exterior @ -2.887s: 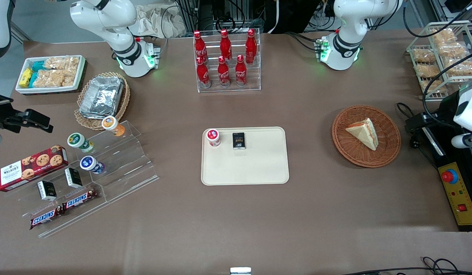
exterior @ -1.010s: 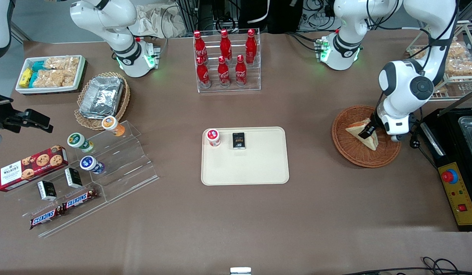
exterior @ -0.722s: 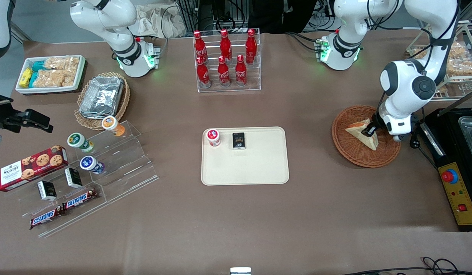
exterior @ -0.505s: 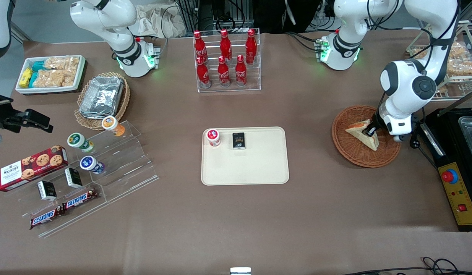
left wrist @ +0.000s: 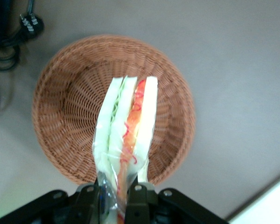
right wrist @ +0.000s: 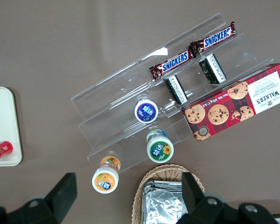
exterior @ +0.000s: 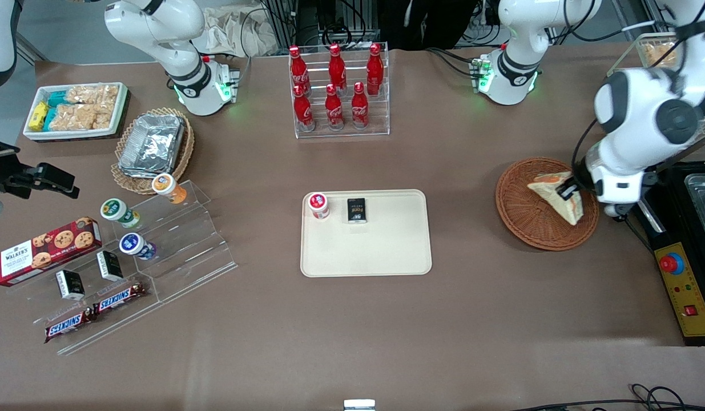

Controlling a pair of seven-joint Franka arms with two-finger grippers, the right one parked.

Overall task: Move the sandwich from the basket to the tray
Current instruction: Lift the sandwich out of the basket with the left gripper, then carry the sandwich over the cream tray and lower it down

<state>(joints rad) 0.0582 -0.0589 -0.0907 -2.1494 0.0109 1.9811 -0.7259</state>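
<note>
Sandwich (left wrist: 126,135) is held clamped between the fingers (left wrist: 135,196) of the left arm's gripper (exterior: 570,191), edge-on, with its red-orange and green filling seen along the cut side. It is carried clear above the round wicker basket (exterior: 523,222), over the part of the basket toward the working arm's end of the table. Well apart from it, at mid-table, the cream tray (exterior: 386,251) is seen bearing a small red-capped jar (exterior: 318,205) and a dark packet (exterior: 357,210).

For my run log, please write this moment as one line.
stage: lift | gripper: shut on sandwich | sandwich: above basket, clear of it | tray: sandwich not yet placed
</note>
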